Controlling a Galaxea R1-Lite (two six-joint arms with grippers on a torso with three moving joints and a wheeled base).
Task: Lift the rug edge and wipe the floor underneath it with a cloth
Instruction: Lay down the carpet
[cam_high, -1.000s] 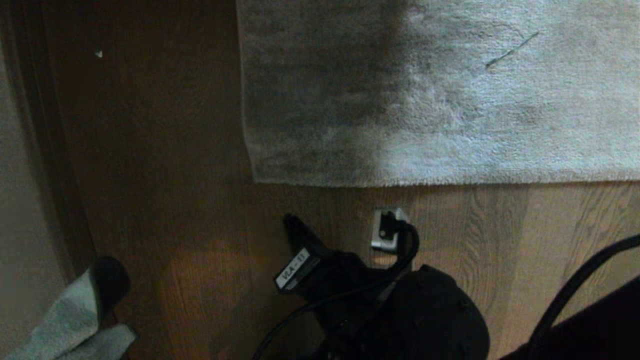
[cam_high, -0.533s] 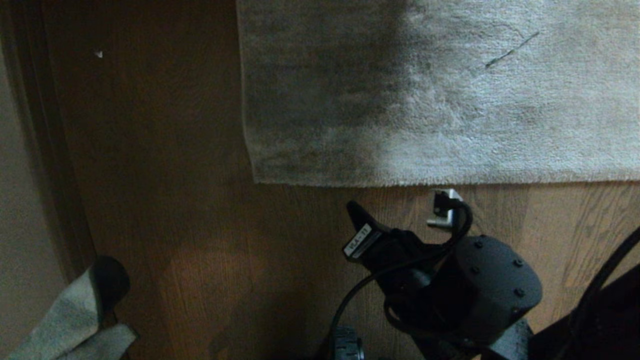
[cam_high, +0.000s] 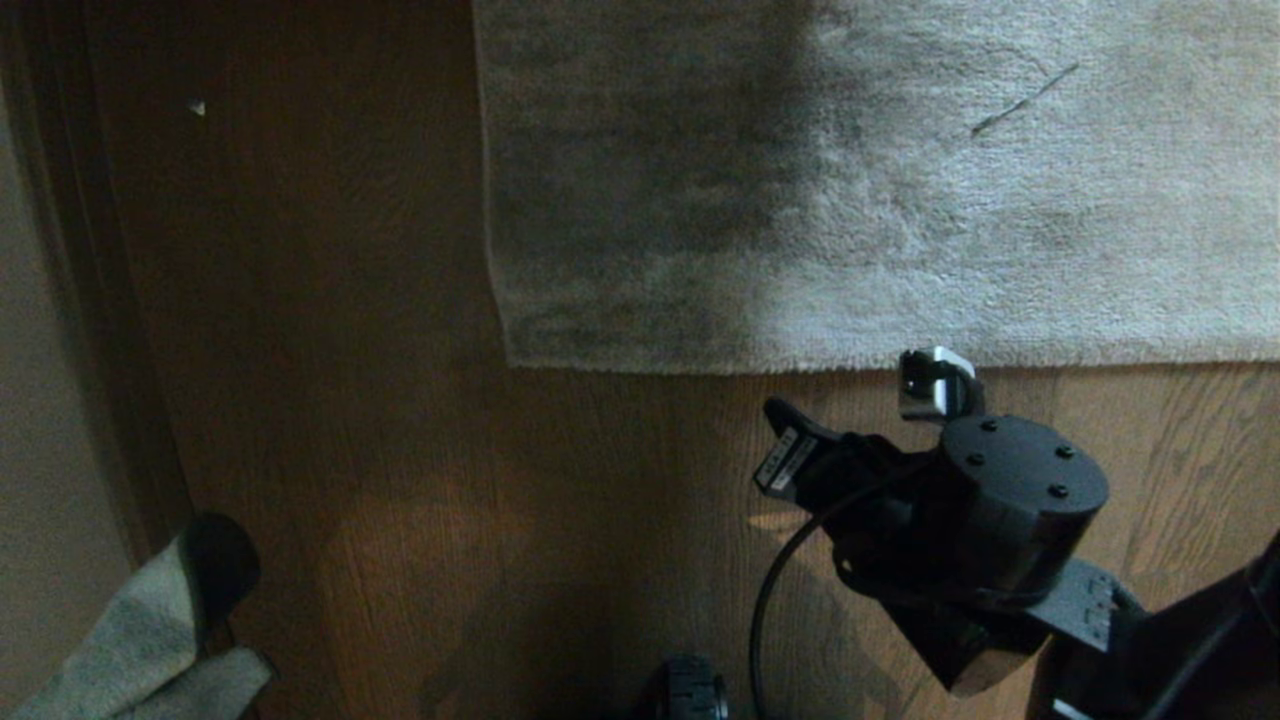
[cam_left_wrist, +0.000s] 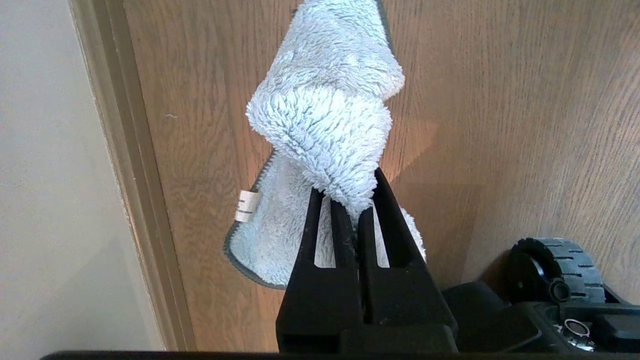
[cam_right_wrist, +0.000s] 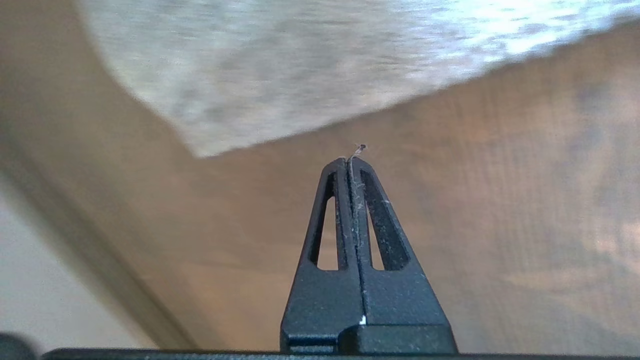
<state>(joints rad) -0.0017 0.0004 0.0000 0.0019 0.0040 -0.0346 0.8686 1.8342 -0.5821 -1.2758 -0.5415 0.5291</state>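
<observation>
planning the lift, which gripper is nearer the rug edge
Right. The right gripper hangs shut over the floor just short of the rug edge; the left gripper holds the cloth by the wall.

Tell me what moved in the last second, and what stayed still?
The right gripper, shut and empty, swung across the floor toward the robot's right and closer to the rug edge, without touching it yet. Nothing was grabbed or dropped. The rug lies flat as before, and the left gripper stays low on the left, clamped on the cloth.
</observation>
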